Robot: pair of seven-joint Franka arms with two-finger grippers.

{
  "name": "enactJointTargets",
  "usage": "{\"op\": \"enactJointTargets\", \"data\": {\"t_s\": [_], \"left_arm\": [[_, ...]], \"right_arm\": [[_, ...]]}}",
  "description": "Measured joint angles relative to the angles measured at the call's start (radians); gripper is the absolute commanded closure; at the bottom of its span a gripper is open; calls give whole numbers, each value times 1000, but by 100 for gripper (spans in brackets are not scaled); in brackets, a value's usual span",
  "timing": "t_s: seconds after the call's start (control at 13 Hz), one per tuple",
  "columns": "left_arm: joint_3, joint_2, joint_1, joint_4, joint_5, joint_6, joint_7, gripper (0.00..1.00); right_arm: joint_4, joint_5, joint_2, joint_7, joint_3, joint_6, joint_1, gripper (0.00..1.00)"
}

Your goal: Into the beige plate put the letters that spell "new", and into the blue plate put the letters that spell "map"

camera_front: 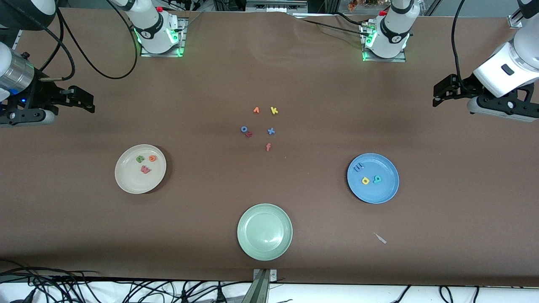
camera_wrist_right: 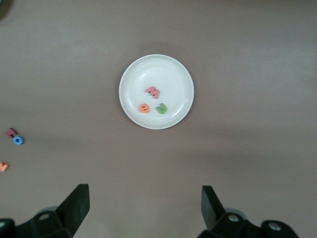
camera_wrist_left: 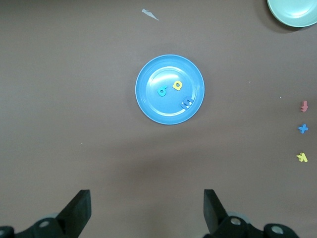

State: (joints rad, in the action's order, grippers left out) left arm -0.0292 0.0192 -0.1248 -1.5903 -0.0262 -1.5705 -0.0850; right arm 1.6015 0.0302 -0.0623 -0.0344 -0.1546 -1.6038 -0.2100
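Looking across the table from the right arm's end, the right gripper (camera_front: 90, 103) hangs up over bare tabletop with its fingers spread wide and nothing in them, so that arm looks parked. The beige plate (camera_front: 126, 181) sits just toward the front camera from it, and inside are the green n (camera_front: 140, 159), the orange e (camera_front: 152, 158) and the pinkish w (camera_front: 145, 169), bunched close together, small chunky foam shapes. Mid-table the leftover letters (camera_front: 261, 128) lie scattered loose, with an empty green plate (camera_front: 264, 231) nearer the camera. The blue plate (camera_front: 385, 191) holds the blue m (camera_front: 358, 167), yellow p (camera_front: 365, 181) and teal a (camera_front: 377, 179). The left gripper (camera_front: 438, 94) waits wide open and empty at its own end. Sorting doesn't look done to me.
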Motion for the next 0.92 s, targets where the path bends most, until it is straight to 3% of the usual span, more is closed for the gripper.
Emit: {"op": "enactJointTargets", "data": {"t_s": [0.92], "left_arm": [[2,4,-2,1,0,0,3,0]], "right_arm": [[-20,-10,-36,0,3,-3,-14,0]]}}
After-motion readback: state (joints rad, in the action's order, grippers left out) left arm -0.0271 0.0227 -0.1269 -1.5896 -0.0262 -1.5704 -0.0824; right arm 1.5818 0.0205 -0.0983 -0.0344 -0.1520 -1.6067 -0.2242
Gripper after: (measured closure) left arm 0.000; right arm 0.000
